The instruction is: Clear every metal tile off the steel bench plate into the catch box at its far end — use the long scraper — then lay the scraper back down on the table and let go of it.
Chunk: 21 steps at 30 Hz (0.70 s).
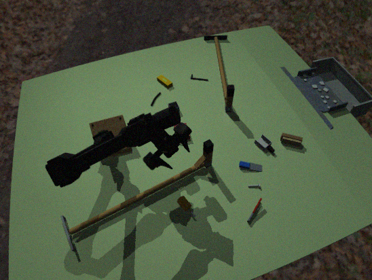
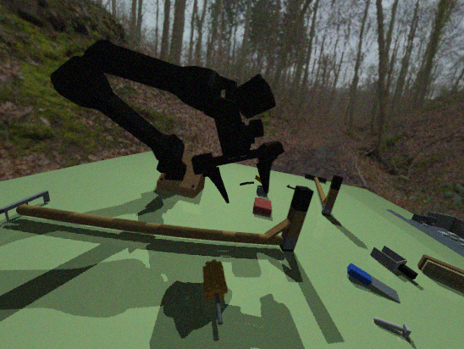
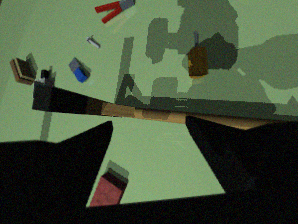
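Your end effector [image 2: 245,187] hangs above the tabletop [image 1: 102,88] with its fingers [image 2: 219,183] spread wide and nothing between them. The long scraper [image 1: 136,198] lies flat on the tabletop just in front of it; in the wrist view its wooden shaft [image 3: 150,114] runs across the frame beyond the fingertips, apart from them. Its upright black-topped handle [image 2: 297,216] stands just beside and below the end effector, while the metal blade [image 1: 68,234] sits at the shaft's other end, well apart. A small red block [image 2: 262,206] lies on the tabletop under the open fingers.

The steel bench plate [image 1: 313,100] is well away at the tabletop's edge, with the metal tiles [image 1: 322,90] on it and the catch box [image 1: 353,88] at its far end. A shorter scraper [image 1: 221,66] lies between.
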{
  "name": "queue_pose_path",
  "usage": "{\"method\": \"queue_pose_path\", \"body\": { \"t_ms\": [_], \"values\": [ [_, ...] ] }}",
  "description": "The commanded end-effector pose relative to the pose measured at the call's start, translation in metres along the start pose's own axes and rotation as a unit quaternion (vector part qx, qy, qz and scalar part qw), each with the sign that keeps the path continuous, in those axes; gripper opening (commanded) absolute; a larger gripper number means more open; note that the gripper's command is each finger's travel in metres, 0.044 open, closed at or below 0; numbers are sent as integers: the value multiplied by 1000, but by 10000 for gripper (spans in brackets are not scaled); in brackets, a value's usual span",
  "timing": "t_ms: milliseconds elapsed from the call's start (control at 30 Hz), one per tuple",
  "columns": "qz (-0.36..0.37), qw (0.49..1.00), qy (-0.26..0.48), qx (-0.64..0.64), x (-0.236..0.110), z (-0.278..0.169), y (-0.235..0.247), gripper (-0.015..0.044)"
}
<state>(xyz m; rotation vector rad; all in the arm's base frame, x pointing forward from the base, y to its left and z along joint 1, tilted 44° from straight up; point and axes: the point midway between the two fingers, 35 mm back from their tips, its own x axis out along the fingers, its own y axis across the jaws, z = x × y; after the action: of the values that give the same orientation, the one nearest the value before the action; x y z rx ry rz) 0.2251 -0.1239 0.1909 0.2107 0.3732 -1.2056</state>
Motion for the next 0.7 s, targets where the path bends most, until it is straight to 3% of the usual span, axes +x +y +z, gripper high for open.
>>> {"method": "queue_pose_path", "body": {
  "t_ms": [0, 667],
  "values": [
    [0, 1000, 0, 0, 0, 0, 0, 426],
    [9, 999, 16, -32, -39, 18, 20, 440]
  ]
}}
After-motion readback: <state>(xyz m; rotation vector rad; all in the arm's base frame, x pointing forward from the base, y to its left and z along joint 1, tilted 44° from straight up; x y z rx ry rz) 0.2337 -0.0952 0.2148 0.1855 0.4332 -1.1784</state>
